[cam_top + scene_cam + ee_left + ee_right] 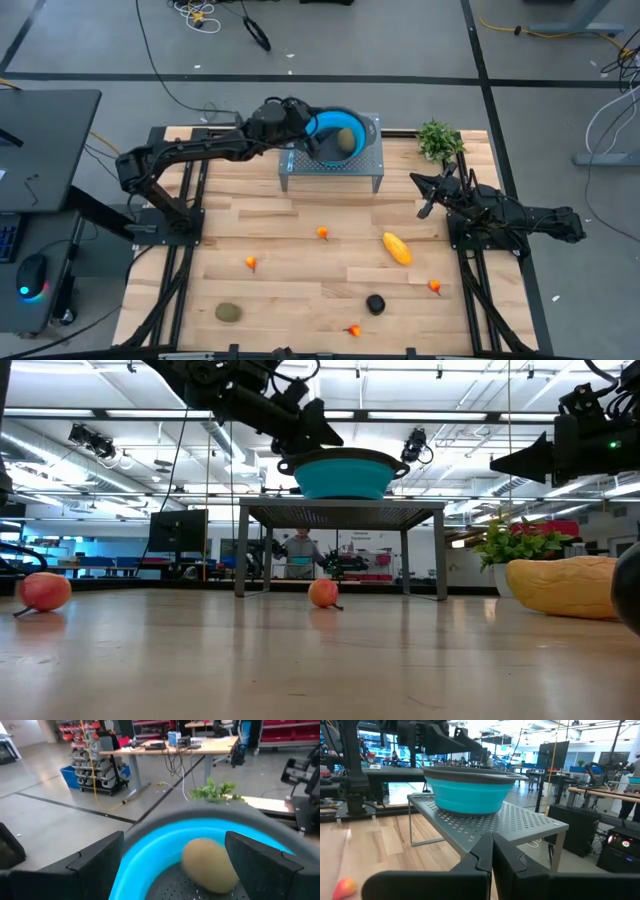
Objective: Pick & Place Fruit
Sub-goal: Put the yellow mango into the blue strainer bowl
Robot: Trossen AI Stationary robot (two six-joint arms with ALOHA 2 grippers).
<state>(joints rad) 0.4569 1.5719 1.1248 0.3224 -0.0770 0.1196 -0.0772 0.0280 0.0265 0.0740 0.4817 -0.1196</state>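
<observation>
View from above: a wooden table point(300, 225) with a perforated metal stand point(330, 168) at its far edge. On the stand sits a blue bowl point(335, 135) with a grey rim, and one olive-green fruit point(345, 140) lies inside it. The left gripper point(308, 133) hangs over the bowl's near-left rim with its fingers spread wide, holding nothing; the fruit shows between them, lying free in the bowl. The right gripper point(428, 197) waits above the table's right side, near the leafy plant point(438, 138) at the far right corner, its fingers pressed together and empty. The other fruit lies scattered over the near half of the table, well apart: a yellow fruit point(397, 248) right of centre, a black fruit point(375, 303) nearer the front edge, a second green fruit point(229, 312) at front left, and four small orange fruits point(322, 233) between them. The strip of board just before the stand is bare.
</observation>
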